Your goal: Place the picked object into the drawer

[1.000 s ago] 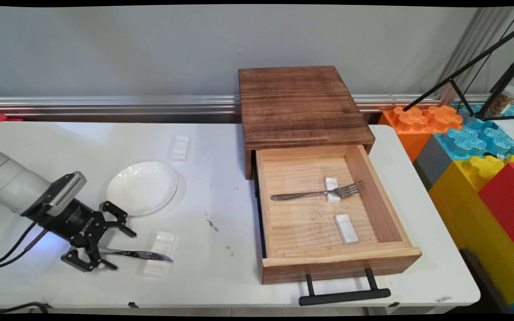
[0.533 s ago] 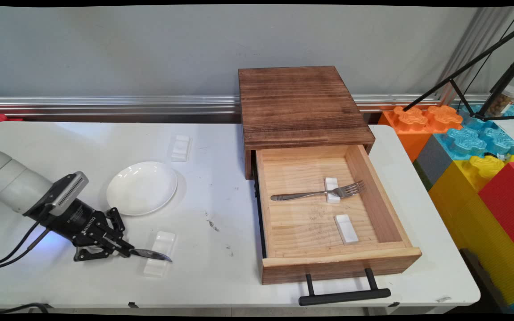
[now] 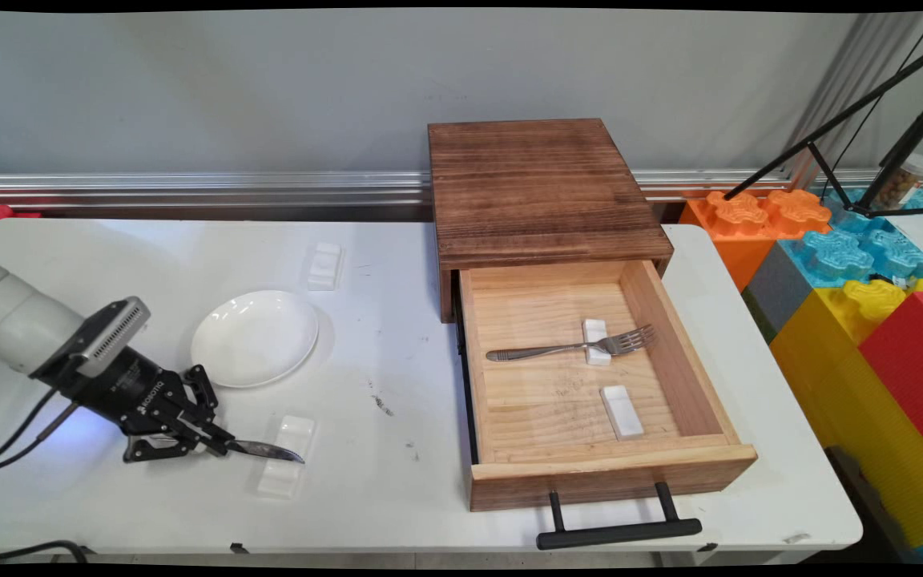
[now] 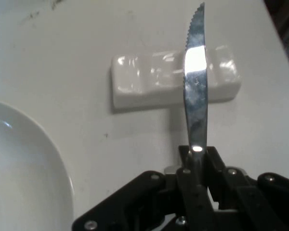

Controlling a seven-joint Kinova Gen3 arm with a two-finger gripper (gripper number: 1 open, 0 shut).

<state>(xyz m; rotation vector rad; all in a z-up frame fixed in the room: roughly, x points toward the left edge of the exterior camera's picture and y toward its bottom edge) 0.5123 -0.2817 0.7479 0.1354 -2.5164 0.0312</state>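
Here the gripper (image 3: 217, 439), low at the frame's left, has its fingers (image 4: 196, 166) pressed together on the handle end of a serrated knife (image 3: 265, 452). The blade reaches right across a white cutlery rest (image 3: 287, 454) on the table (image 3: 397, 497). A white plate (image 3: 255, 337) sits just above. At the right, an open wooden drawer (image 3: 614, 469) holds a fork (image 3: 570, 348).

Knife (image 4: 195, 86) – polished metal, serrated edge, mirror glints. Rest (image 4: 176, 77) under blade – glossy white ceramic look. Plate (image 3: 255, 337) glossy white. Desk (image 3: 189, 513) matt white, scuffed. Drawer (image 3: 590, 401) pale raw wood; cabinet top (image 3: 542, 184) dark stained, grainy. Gripper (image 3: 217, 439) matt black, jaws clamped on knife.
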